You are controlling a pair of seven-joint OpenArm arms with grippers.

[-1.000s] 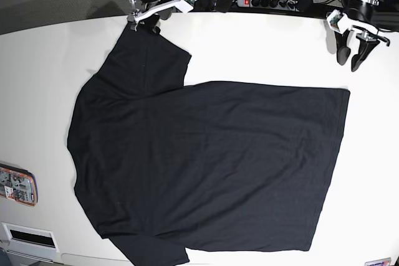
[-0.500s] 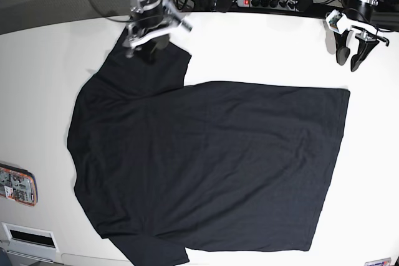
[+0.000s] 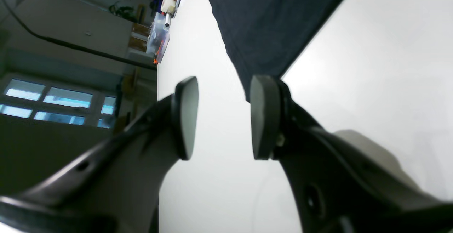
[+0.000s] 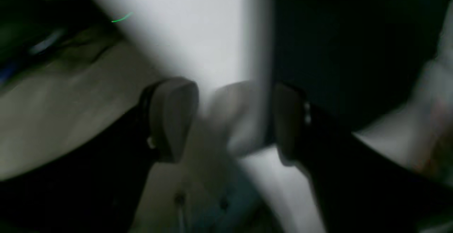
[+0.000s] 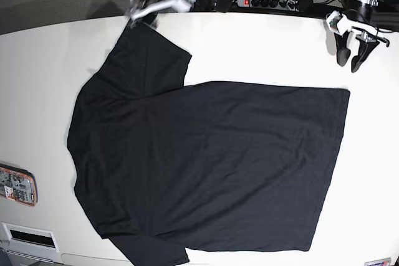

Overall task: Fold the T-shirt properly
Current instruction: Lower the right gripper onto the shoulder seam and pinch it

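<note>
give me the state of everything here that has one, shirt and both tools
T-shirt: spread flat on the table, unfolded, neither tool gripping it.
Left tool: open, empty, poised over bare table beyond the shirt's hem corner.
Right tool: open, nothing between the pads, at the tip of the far sleeve; its wrist view is blurred.
Power strip: red switch visible, on or off cannot be told.
</note>
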